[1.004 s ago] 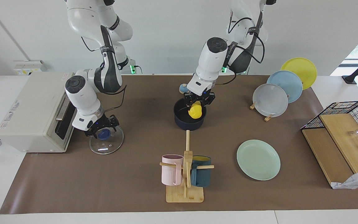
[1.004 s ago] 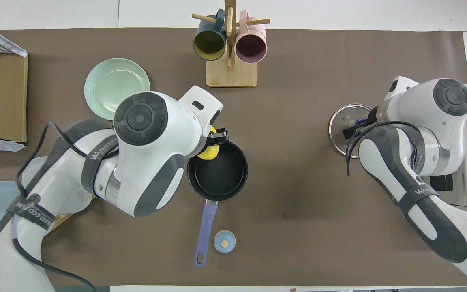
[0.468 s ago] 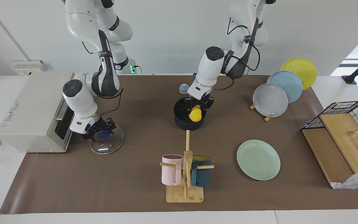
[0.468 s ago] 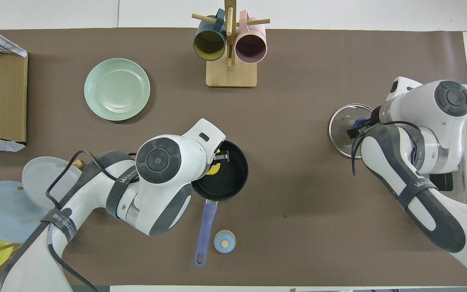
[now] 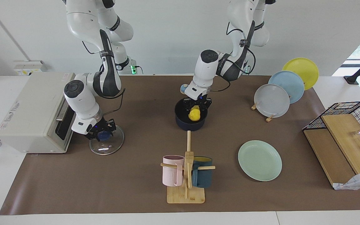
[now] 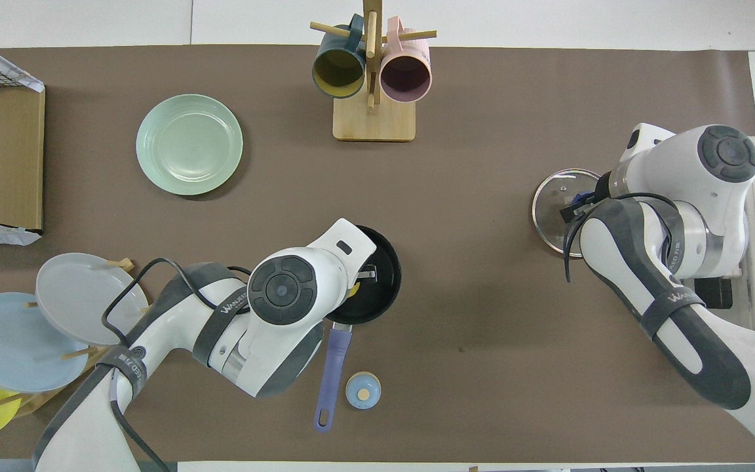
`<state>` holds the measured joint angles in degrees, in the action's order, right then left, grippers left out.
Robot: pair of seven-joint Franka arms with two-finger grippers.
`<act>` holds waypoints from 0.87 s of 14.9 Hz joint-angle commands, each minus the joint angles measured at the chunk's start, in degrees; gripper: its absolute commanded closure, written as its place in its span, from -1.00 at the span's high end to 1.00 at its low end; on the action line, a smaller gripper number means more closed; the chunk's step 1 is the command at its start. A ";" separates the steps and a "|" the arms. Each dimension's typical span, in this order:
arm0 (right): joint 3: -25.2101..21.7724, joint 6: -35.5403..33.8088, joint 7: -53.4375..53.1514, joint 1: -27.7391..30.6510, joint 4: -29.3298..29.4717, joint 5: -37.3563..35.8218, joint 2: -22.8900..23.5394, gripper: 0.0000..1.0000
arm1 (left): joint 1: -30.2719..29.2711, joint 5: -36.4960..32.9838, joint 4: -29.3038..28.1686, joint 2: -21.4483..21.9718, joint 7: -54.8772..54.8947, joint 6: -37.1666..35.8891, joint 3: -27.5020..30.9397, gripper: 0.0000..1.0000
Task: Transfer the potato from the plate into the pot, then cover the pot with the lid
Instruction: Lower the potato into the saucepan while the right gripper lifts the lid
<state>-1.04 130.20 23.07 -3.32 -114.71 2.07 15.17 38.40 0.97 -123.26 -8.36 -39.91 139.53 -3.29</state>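
Clamping the glossy yellow potato (image 5: 194,114) inside the navy saucepan (image 5: 190,123), left gripper (image 5: 195,107) risks dragging it out unreleased; right gripper (image 5: 101,134), clamped on the glass lid's (image 5: 107,143) blue knob (image 5: 104,135), may slip.

Both arm straps (image 6: 677,303) read partly "WANJEED"; rest illegible.

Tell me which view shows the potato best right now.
Facing view. The potato shows almost whole, low in the pot, between the fingers of the left gripper. In the overhead view the left arm's wrist covers it; only a yellow sliver peeks out near the pot's middle.
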 commanded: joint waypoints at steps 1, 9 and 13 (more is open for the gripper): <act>0.51 -7.57 -3.63 -2.12 5.18 1.36 -1.02 -0.37 | 2.03 -3.77 -0.93 -1.92 -4.03 3.47 1.00 -1.00; 0.60 -19.19 -14.80 -8.63 13.19 1.18 -2.42 -1.00 | 1.77 -4.92 -0.49 -2.80 -1.50 2.86 1.00 -1.00; 2.26 -19.55 -19.01 -9.42 13.63 1.36 -3.39 -1.00 | 0.98 -4.92 1.95 -1.58 -0.96 -1.60 1.18 1.00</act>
<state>-0.11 111.98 6.33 -12.95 -101.52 2.13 13.06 39.50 -2.43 -123.01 -11.16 -41.37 141.67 -2.93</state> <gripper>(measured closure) 0.344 0.247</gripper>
